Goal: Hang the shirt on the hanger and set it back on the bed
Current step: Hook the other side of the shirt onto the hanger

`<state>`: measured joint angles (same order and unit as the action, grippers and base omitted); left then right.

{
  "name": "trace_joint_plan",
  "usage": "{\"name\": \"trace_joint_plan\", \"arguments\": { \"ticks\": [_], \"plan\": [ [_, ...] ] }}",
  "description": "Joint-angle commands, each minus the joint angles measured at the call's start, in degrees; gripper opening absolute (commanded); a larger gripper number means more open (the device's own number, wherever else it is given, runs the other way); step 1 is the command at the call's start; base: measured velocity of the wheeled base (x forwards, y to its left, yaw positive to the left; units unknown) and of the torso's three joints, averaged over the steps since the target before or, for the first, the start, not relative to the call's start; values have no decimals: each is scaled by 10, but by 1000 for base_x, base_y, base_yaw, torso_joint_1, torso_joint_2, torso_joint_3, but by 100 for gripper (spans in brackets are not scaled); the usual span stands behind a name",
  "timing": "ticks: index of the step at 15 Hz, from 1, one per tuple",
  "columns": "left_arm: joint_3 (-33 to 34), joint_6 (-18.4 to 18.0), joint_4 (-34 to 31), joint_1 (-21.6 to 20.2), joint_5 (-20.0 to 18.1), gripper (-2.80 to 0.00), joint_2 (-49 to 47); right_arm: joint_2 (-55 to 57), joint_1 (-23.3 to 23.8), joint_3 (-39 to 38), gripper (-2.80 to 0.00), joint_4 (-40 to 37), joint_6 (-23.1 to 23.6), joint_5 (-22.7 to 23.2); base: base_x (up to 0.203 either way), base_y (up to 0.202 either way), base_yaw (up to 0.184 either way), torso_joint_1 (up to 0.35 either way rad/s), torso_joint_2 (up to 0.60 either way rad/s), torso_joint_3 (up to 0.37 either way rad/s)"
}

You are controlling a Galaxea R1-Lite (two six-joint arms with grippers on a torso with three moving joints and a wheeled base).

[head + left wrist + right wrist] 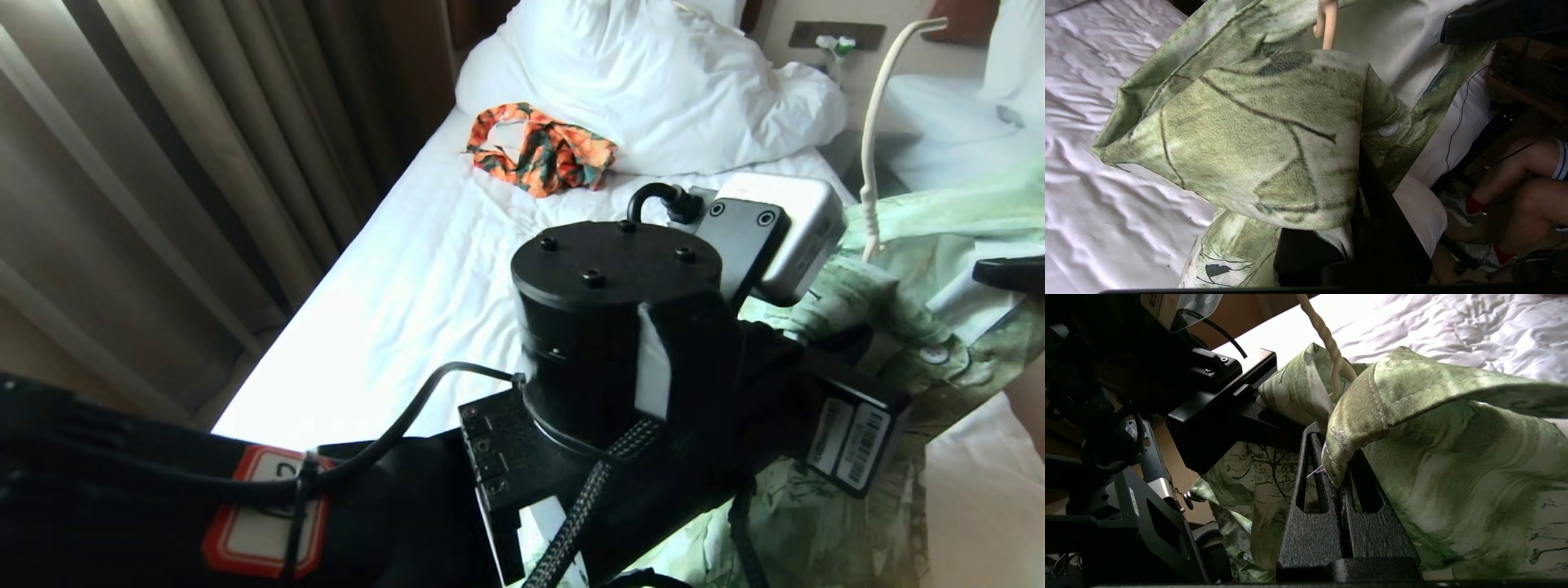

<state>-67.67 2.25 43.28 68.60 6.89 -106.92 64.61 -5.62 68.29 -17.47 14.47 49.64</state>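
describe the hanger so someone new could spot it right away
Start at the bed with the white sheet, then find the pale green leaf-print shirt both grippers hold up at its near right side. The hanger is the thin cream-white rod rising out of the shirt's collar opening and curving into a hook. It is the only slim, pale, rigid piece there; everything around it is soft cloth or black robot arm.

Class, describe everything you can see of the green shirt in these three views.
The shirt is pale green woven cloth printed with dark branches and leaves, with stitched hems and a white button. It is bunched and lifted off the bed, its lower part trailing toward the sheet. The right gripper is shut on a hemmed edge; the left gripper is shut with cloth draped over it. The cream hanger rises out of its folds.
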Motion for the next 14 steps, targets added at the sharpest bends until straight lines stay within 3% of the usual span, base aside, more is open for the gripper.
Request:
{"name": "trace_joint_plan", "arguments": {
  "ticks": [1, 5, 6, 14],
  "plan": [
    [1, 0, 2, 6, 1, -280, 14, -8, 0, -1, -280, -1, 1, 3, 0, 0, 0, 0, 0, 0],
    [2, -1, 3, 18, 2, -280, 22, -5, -1, 0, -280, 1, 2, 2, 0, 0, 0, 0, 0, 0],
    [2, -1, 4, 19, 2, -280, 23, -6, -1, 0, 0, 0, 2, 2, 0, 0, 0, 0, 0, 0],
    [7, -1, 6, 22, 3, -280, 23, -14, 3, 33, 0, -36, 0, -2, 0, 0, 0, 0, 0, 0]
  ]
}}
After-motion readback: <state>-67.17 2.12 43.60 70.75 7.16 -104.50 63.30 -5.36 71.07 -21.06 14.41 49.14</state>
